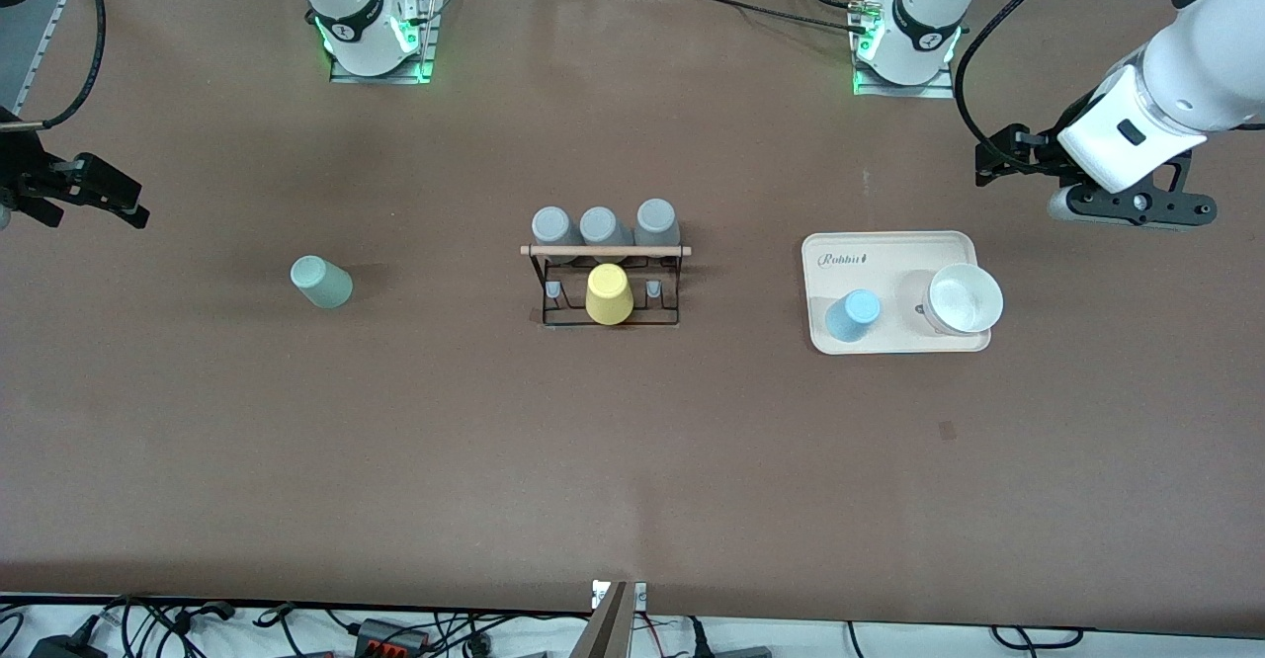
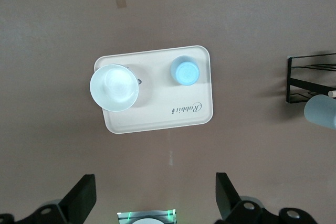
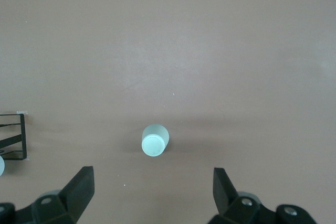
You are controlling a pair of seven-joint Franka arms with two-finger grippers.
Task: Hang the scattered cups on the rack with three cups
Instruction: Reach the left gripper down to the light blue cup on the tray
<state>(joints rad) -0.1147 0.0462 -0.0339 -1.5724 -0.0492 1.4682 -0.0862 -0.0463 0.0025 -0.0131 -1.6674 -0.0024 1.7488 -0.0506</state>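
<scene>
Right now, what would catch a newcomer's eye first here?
The yellow cup hanging on the rack at mid-table, three grey cups along its rod. Then the strays: a sage green cup toward the right arm's end, a light blue cup on the cream tray.

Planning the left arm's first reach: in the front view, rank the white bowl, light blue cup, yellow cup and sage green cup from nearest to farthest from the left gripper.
From the open left gripper:
1. White bowl, on the cream tray.
2. Light blue cup, on the same tray, toward the rack.
3. Yellow cup, on the rack at mid-table.
4. Sage green cup, toward the right arm's end.
</scene>
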